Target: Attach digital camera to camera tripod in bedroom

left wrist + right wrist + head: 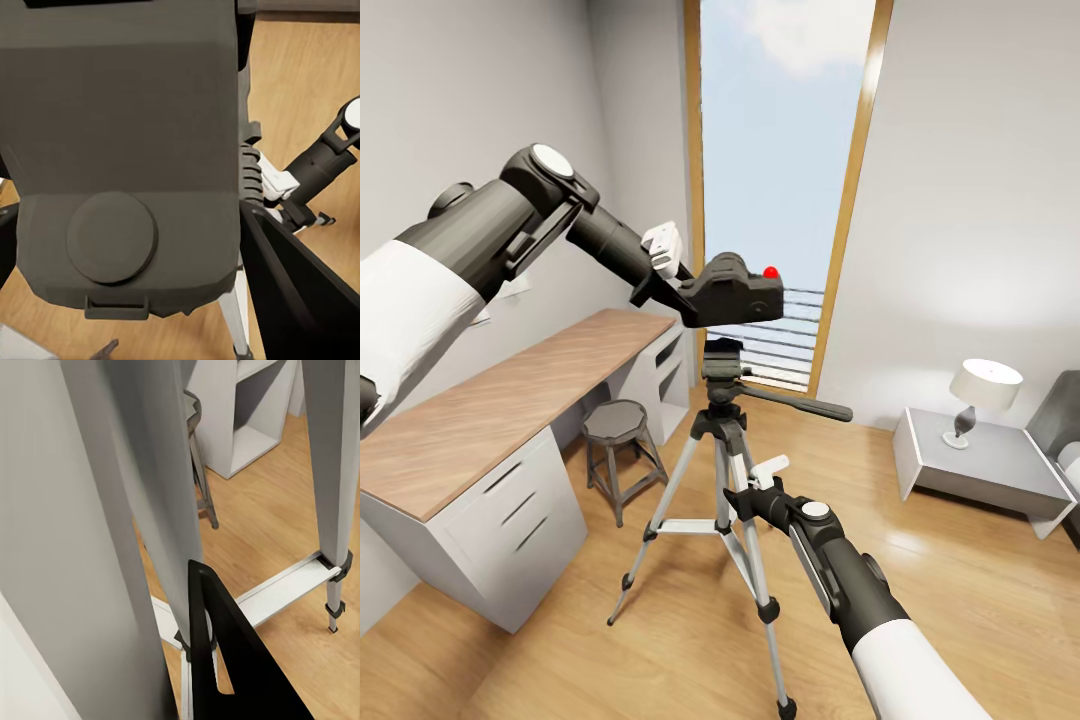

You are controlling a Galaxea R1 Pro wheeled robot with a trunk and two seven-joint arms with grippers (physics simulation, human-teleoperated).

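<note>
Black digital camera (732, 292) with red button, silver-legged camera tripod (722, 470), wood-topped white desk (490, 400).

A light wood plank floor (980, 600) carries everything. The camera tripod (720, 480) stands on it with three silver legs spread, in front of a tall window. Just beside the tripod stands a short grey stool (622, 440), tucked against a wood-topped white surface (510, 400). Well apart, a low grey nightstand (980, 465) holds a lamp (980, 395).

open floor right of camera tripod (722, 470) | stool (618, 428) (left) crowds legs
</note>
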